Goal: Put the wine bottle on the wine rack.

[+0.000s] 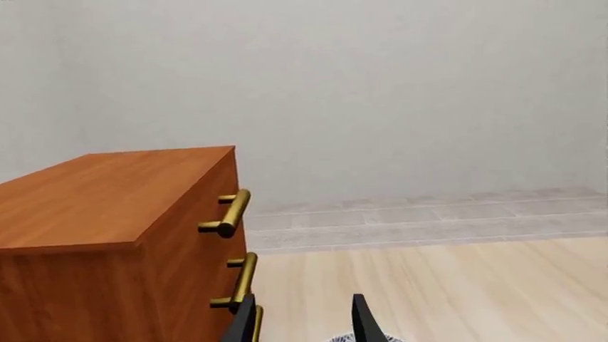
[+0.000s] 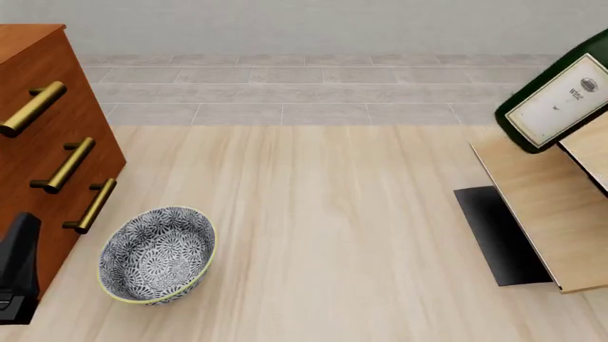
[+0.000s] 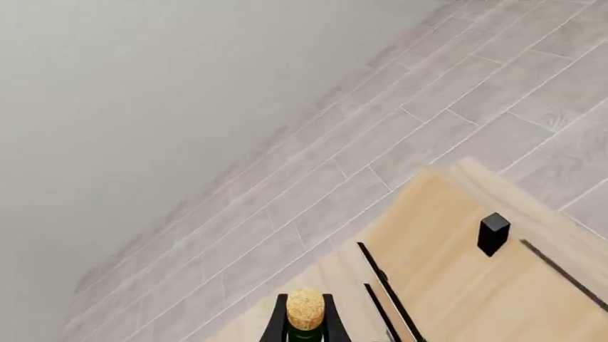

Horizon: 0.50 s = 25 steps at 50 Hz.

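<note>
The wine bottle (image 2: 556, 107) hangs at the right edge of the front view, tilted, its dark green base and white label showing, held above the upper end of the wine rack (image 2: 546, 214) — not yet resting on it, as far as I can judge. In the right wrist view the tan cap sits between the two dark fingers of the right pincer (image 3: 305, 320), so that pincer is clamped on the bottle at the neck; the rack's light panels with their dark edges lie beyond it.

The step in hand looks like the lowering onto the rack. To do it well, the bottle's long axis should line up with the slant of a panel before it comes down, so the body settles flat rather than on one edge of its base. A neck grip leaves the heavy body free to swing — slow, steady descent suits it. The pincer should part only once the glass bears on the wood; let go early and the bottle may slide down the slope toward the black base plate (image 2: 499, 235).

The left pincer (image 1: 304, 320) stands with fingers apart and empty, near the drawer cabinet (image 2: 43, 135) and the patterned bowl (image 2: 156, 254), well apart from the rack on the worktop (image 2: 332, 214).
</note>
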Each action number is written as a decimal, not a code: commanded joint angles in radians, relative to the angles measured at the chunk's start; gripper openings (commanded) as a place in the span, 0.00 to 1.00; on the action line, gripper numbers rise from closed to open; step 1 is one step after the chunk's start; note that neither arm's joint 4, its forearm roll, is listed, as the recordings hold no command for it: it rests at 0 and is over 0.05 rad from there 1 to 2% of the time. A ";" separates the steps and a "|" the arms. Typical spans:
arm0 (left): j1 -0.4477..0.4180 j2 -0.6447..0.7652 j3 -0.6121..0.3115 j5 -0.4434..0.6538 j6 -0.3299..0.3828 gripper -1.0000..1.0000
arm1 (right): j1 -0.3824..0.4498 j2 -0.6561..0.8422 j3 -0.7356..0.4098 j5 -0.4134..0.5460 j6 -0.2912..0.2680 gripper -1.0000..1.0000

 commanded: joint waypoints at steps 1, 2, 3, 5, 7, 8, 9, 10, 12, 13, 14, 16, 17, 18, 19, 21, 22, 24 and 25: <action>-0.004 0.000 -0.007 0.009 -0.003 1.00 | -0.051 -0.017 -0.035 0.051 0.010 0.00; -0.005 0.000 -0.007 0.010 -0.004 1.00 | -0.060 -0.018 -0.038 0.056 0.008 0.00; -0.006 0.000 -0.005 0.008 -0.003 1.00 | -0.062 -0.019 -0.040 0.060 0.007 0.00; -0.009 0.000 -0.005 0.009 -0.005 1.00 | -0.077 -0.023 -0.052 0.075 0.002 0.00; -0.012 0.000 -0.013 0.016 -0.005 1.00 | -0.093 -0.026 -0.063 0.088 -0.006 0.00; -0.012 0.000 -0.013 0.016 -0.005 1.00 | -0.098 -0.027 -0.069 0.095 -0.012 0.00; -0.012 0.000 -0.016 0.019 -0.004 1.00 | -0.101 -0.028 -0.071 0.098 -0.014 0.00; -0.011 0.000 -0.016 0.018 -0.006 1.00 | -0.110 -0.027 -0.076 0.102 -0.022 0.00; -0.012 0.000 -0.014 0.017 -0.005 1.00 | -0.114 -0.027 -0.079 0.109 -0.023 0.00; -0.012 0.000 -0.015 0.017 -0.006 1.00 | -0.121 -0.027 -0.085 0.113 -0.027 0.00; -0.012 0.000 -0.016 0.018 -0.007 1.00 | -0.122 -0.027 -0.087 0.116 -0.029 0.00; -0.014 0.000 -0.016 0.019 -0.007 1.00 | -0.131 -0.026 -0.100 0.127 -0.033 0.00; -0.015 0.000 -0.017 0.019 -0.007 1.00 | -0.135 -0.025 -0.106 0.131 -0.039 0.00; -0.018 0.000 -0.017 0.020 -0.004 1.00 | -0.135 -0.026 -0.107 0.136 -0.039 0.00; -0.019 0.000 -0.018 0.021 -0.004 1.00 | -0.144 -0.024 -0.112 0.139 -0.043 0.00; -0.020 0.000 -0.023 0.025 -0.005 1.00 | -0.148 -0.027 -0.118 0.150 -0.051 0.00; -0.020 0.000 -0.023 0.025 -0.005 1.00 | -0.148 -0.026 -0.118 0.150 -0.051 0.00; -0.021 0.000 -0.026 0.028 -0.005 1.00 | -0.163 -0.025 -0.124 0.156 -0.058 0.00; -0.021 0.000 -0.026 0.028 -0.005 1.00 | -0.169 -0.022 -0.127 0.158 -0.061 0.00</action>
